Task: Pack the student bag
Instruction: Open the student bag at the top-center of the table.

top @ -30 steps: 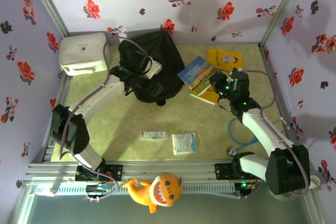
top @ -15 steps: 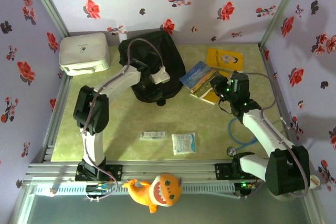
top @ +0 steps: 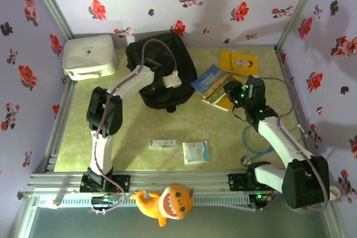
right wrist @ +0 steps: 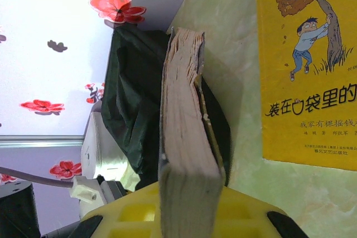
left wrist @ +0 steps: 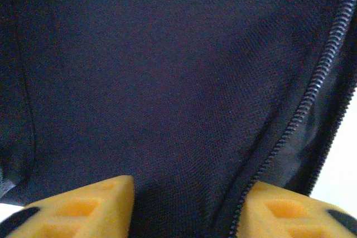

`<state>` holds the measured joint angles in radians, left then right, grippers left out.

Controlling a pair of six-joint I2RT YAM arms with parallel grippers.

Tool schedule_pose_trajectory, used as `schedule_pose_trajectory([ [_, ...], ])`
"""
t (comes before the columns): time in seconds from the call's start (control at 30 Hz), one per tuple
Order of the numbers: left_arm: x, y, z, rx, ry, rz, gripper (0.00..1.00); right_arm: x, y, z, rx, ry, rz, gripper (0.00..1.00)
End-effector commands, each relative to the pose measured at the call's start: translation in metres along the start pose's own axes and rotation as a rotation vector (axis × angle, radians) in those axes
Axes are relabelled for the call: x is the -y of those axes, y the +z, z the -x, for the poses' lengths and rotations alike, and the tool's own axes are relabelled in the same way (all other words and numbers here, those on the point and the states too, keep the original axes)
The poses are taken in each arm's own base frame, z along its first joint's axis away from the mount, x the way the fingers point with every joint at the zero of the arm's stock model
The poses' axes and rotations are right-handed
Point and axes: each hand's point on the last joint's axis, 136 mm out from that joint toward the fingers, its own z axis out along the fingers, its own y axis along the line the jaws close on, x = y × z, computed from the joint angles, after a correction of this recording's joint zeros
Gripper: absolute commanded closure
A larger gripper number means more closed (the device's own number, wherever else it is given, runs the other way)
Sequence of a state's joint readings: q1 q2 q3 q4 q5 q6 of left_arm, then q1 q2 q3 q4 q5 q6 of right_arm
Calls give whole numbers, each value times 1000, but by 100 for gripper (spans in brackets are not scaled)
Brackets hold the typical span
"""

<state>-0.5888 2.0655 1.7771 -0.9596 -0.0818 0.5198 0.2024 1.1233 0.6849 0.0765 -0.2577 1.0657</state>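
- Remotely, I see the student bag (top: 159, 59), a large black soft fabric backpack, lying at the far middle of the pale green table (top: 134, 132).
- My left gripper (left wrist: 187, 215) sits on the bag's near-right part. Its orange fingers (left wrist: 83, 207) stand part-way apart, with dark fabric and a black zipper (left wrist: 312, 93) between them. Whether they pinch the cloth, I cannot tell.
- My right gripper (right wrist: 187, 218), just right of the bag, is clamped on a thick paperback book with a blue cover (top: 207, 78). The wrist view shows its worn cream page edges (right wrist: 184, 137) squeezed between the yellow fingers (right wrist: 128, 213).
- A thin yellow picture book with a boy and a tree on its cover (top: 237, 61) lies flat further right of the bag, beyond the held book.
- A white rounded-corner box (top: 89, 56) rests just left of the bag.
- Well to the near side of the bag lie a small white oblong carton (top: 163, 144) and a white flat packet (top: 195, 152), side by side.
- An orange plush shark toy (top: 167, 203) sits nearer still, past the table's metal rail.
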Motion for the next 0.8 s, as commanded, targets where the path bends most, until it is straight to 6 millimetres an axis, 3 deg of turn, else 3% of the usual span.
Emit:
schedule_pose_trajectory([
  [0.0, -7, 0, -5, -37, 7, 18, 60, -19, -8, 12, 50, -20, 77, 87],
  [0.2, -6, -4, -5, -32, 1, 21, 75, -20, -11, 13, 62, -19, 80, 87],
  [0.27, -7, -10, -4, -12, -8, 30, 76, -21, -14, 15, 71, -23, 85, 87],
  [0.53, -20, -56, 22, 214, -91, 113, 84, -21, -33, 20, 117, -54, 111, 88],
  [0.77, -32, -92, 37, 379, -176, 188, 91, -18, -48, 10, 92, -112, 114, 89],
])
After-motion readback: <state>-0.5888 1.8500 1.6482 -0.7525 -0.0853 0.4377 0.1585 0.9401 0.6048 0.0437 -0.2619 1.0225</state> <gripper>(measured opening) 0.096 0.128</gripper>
